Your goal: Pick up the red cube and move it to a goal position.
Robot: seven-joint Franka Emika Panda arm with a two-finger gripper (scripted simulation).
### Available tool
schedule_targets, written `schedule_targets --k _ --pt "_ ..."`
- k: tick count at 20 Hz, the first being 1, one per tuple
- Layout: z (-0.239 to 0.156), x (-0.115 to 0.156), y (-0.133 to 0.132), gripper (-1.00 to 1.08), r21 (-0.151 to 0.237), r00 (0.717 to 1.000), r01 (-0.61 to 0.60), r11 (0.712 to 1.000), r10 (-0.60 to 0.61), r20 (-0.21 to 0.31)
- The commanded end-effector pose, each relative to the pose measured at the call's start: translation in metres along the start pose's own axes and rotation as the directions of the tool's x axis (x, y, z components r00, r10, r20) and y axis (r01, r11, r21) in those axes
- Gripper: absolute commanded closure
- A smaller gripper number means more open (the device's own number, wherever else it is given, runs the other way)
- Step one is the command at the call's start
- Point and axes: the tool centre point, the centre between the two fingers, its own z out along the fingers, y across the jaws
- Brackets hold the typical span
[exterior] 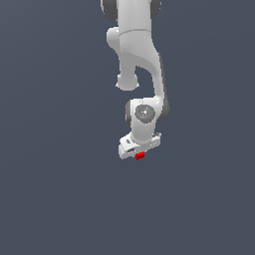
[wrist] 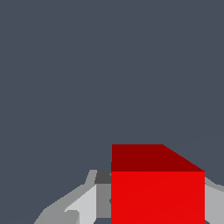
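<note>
As seen from the room: red cube [exterior: 140, 156] directly under the end effector [exterior: 139, 152], clamped between its fingers [wrist: 83, 203] (no goal marker visible).

Bright red cube [exterior: 140, 156], white hand [exterior: 139, 151], slate-grey backdrop [exterior: 50, 149].

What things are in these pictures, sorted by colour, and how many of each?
Red: 1, the small matte red cube, sitting between the tool's fingers.
White: 1, the glossy white robot arm with its tool.
Total: 2, against a plain dark grey-blue background.
</note>
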Motion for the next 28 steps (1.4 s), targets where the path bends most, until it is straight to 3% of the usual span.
schedule_targets --k 1,8,14,28 --pt "0.0 0.0 -0.001 1.08 0.0 1.0 0.001 1.0 -0.001 0.0" --pt "-0.007 0.0 0.002 1.08 0.0 1.0 0.0 1.0 0.0 0.0" --pt "-0.037 -0.001 0.009 1.08 0.0 1.0 0.0 1.0 0.0 0.0" --pt "-0.181 -0.004 0.041 1.08 0.0 1.0 0.002 1.0 -0.002 0.0"
